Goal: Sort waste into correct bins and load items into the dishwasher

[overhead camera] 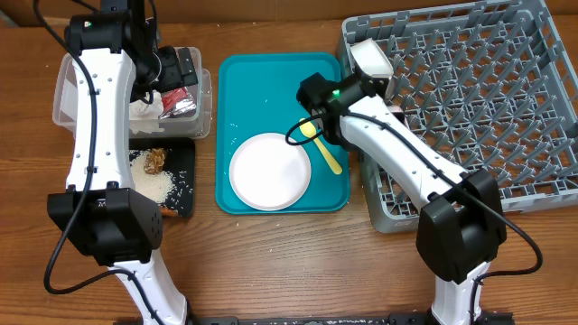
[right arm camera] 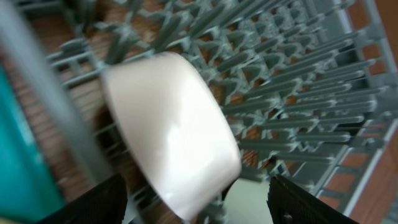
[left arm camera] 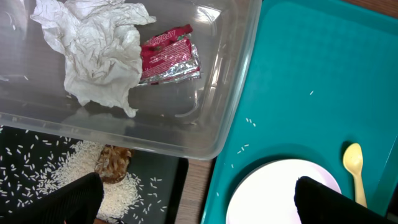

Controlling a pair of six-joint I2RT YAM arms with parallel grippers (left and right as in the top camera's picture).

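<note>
Tilted in the grey plastic peg rack (right arm camera: 298,74), a smooth white round bowl (right arm camera: 171,130) — light, rigid, slippery, pinch its rim — right gripper (right arm camera: 196,202) jaws apart

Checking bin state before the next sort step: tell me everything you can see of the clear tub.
The clear tub is a rectangular bin of see-through plastic with rounded corners and a lipped rim. It stands upright on the wooden table, left of the teal tray and beyond the black tray. Inside lie a crumpled white napkin and, beside it, a red wrapper with silver foil. Whether it touches either tray I cannot tell.
</note>
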